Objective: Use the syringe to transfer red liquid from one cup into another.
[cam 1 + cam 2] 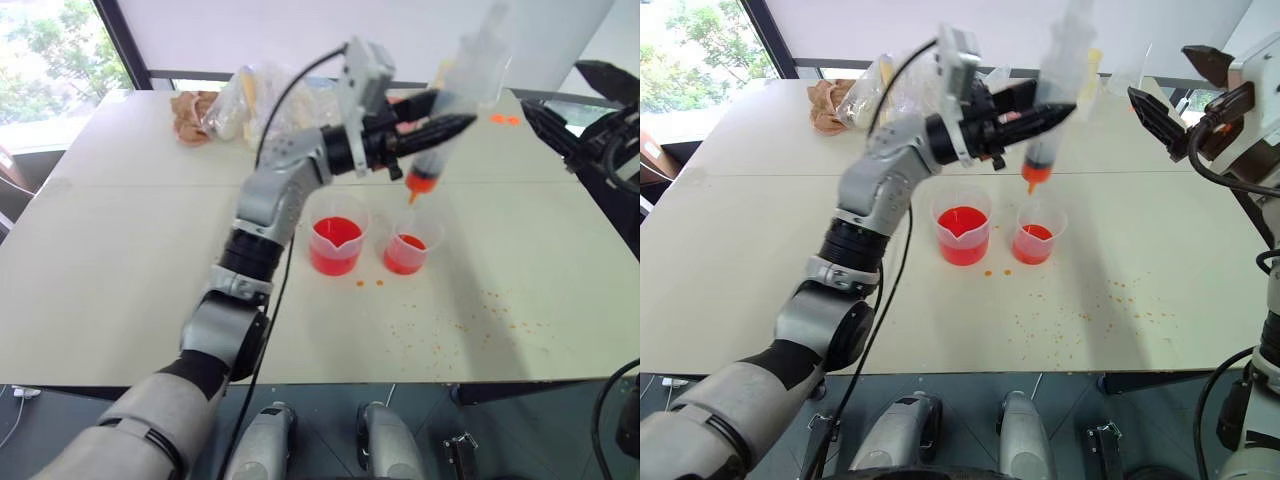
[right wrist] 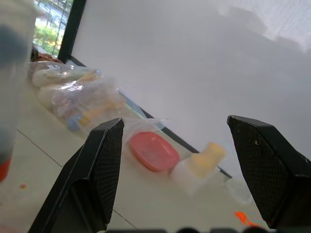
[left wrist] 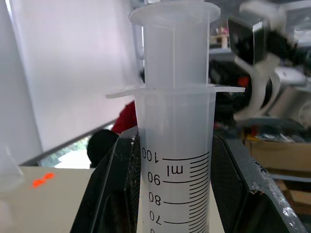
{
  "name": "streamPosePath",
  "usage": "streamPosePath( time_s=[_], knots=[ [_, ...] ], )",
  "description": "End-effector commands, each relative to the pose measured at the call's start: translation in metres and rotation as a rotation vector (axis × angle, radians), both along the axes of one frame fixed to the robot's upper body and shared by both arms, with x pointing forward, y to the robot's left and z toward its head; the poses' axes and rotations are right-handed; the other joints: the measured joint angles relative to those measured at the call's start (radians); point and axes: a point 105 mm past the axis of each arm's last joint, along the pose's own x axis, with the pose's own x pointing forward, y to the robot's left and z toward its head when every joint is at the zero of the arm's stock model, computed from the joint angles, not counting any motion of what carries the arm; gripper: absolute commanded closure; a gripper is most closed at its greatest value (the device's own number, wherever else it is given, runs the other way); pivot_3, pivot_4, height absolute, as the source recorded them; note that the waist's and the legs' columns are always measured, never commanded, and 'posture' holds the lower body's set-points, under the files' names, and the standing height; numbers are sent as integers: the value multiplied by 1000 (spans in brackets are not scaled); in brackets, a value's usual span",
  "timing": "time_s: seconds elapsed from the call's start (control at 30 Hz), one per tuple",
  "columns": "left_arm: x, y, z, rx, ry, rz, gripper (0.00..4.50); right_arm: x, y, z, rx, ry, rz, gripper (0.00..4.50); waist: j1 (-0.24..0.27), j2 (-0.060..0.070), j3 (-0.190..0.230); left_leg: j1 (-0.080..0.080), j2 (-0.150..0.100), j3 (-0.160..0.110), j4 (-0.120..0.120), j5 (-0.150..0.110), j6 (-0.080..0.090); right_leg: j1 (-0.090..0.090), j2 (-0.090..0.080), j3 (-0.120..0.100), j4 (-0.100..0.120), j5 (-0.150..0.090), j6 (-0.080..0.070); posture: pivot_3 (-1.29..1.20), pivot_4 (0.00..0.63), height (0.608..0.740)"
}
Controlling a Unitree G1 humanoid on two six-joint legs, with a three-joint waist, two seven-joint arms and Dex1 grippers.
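My left gripper is shut on the barrel of the syringe and holds it nearly upright. Its orange tip hangs just above the smaller cup. A little red liquid sits at the bottom of the barrel. The wrist view shows the syringe clamped between black fingers, plunger up. Red liquid fills the low part of the spouted beaker and of the smaller cup beside it. My right gripper stands open and empty, up at the right, away from the syringe.
Orange droplets speckle the table to the right of the cups, with a splotch at the far right. Plastic bags lie at the back. A pink bowl and a small bottle sit by the far edge.
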Motion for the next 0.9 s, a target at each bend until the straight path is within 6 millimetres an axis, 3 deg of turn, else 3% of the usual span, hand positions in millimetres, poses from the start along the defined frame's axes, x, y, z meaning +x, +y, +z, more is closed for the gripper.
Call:
streamPosePath(
  time_s=[0.03,0.27,0.47,0.7,0.87,0.9],
  knots=[
    [-6,-8,-4,-4,-34,-23,3045,-14,-1,16,-26,-76,-16,974,1,0,0,0,0,0,0,0,0,0,0,0,0,0,0,0,150,740],
    [3,-12,-19,11,-1,15,3045,-21,26,13,-25,-56,90,974,3,0,0,0,1,0,0,0,0,0,0,0,0,0,0,0,150,740],
    [5,-12,-24,31,-15,16,3045,-19,35,3,-31,-13,128,974,4,0,0,0,1,0,0,0,0,0,0,0,0,0,0,0,150,740],
    [-10,-14,-43,110,-77,-55,3045,-13,47,-6,-56,13,159,974,3,0,0,0,1,0,0,0,0,0,0,0,0,0,0,0,150,740],
    [-7,-15,-52,130,-69,-37,3045,-13,54,-6,-55,11,190,974,4,0,0,0,2,0,0,0,0,0,0,0,0,0,0,0,150,740],
    [-6,-15,-53,129,-64,-30,3045,-13,55,-6,-53,10,199,1214,4,0,0,0,2,0,0,0,0,0,0,0,0,0,0,0,150,740]
  ],
)
